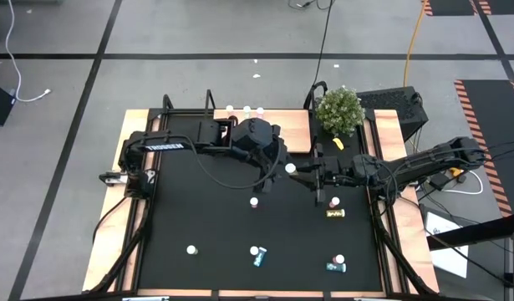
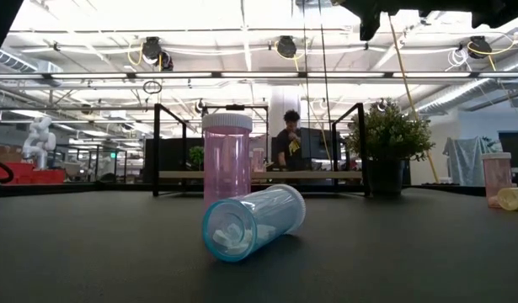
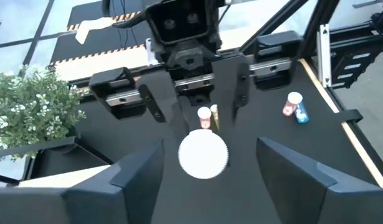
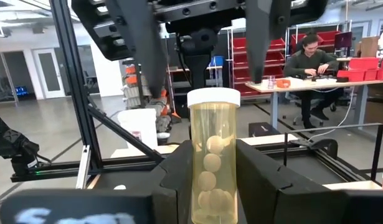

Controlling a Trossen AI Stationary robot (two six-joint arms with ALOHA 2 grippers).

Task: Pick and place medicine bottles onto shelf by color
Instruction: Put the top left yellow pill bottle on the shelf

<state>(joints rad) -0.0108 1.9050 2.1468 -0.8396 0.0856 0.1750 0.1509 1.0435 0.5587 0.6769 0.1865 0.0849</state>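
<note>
Yellow bottle point(image 4: 212, 155) upright, clamped between right gripper point(image 4: 211, 177) fingers over the black mat point(image 1: 206, 217) near its middle. Left gripper point(image 3: 203, 163) facing it, fingers spread wide, empty. Shelf point(image 1: 240, 125) behind, holding three bottles.

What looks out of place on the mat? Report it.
Three bottles lie on their sides on the black mat: a teal bottle at front middle, a second teal bottle at front right, and a tipped yellow bottle right of centre. No spill shows.
</note>
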